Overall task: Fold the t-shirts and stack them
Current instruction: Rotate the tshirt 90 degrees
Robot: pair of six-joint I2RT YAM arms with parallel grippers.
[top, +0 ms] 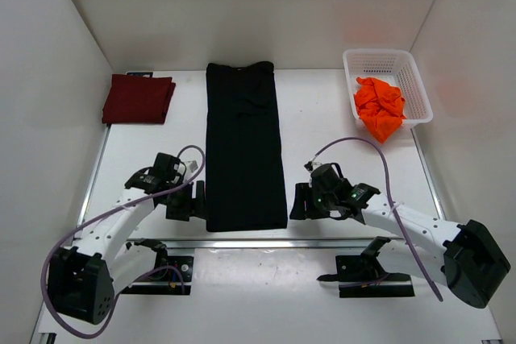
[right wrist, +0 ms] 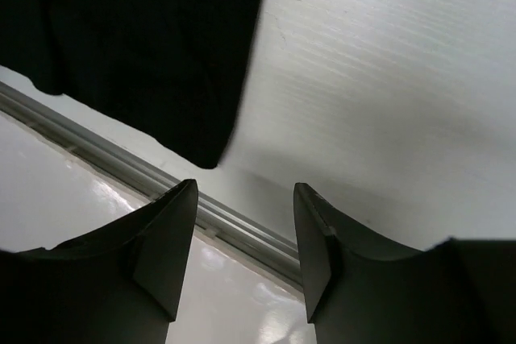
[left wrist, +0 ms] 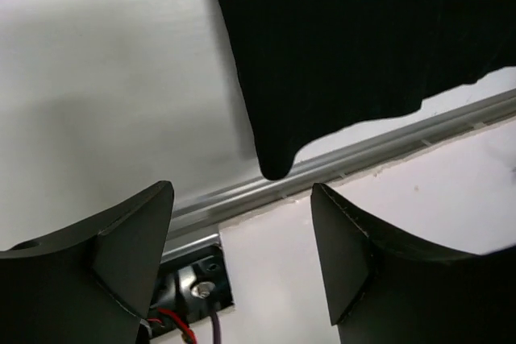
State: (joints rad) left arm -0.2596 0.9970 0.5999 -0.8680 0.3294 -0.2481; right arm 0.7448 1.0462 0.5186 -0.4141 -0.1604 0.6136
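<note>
The black t-shirt (top: 244, 147) lies as a long folded strip down the middle of the table; its near corners show in the left wrist view (left wrist: 339, 46) and the right wrist view (right wrist: 137, 46). The maroon t-shirt (top: 138, 99) lies folded at the back left. The orange t-shirt (top: 380, 107) is crumpled in the white basket (top: 411, 70). My left gripper (top: 196, 200) (left wrist: 242, 239) is open and empty just left of the black shirt's near left corner. My right gripper (top: 298, 201) (right wrist: 246, 239) is open and empty just right of its near right corner.
A metal rail (top: 242, 243) runs along the table's near edge, just below the shirt's hem; it also shows in the left wrist view (left wrist: 363, 159) and the right wrist view (right wrist: 121, 163). White walls enclose the table on the left, back and right.
</note>
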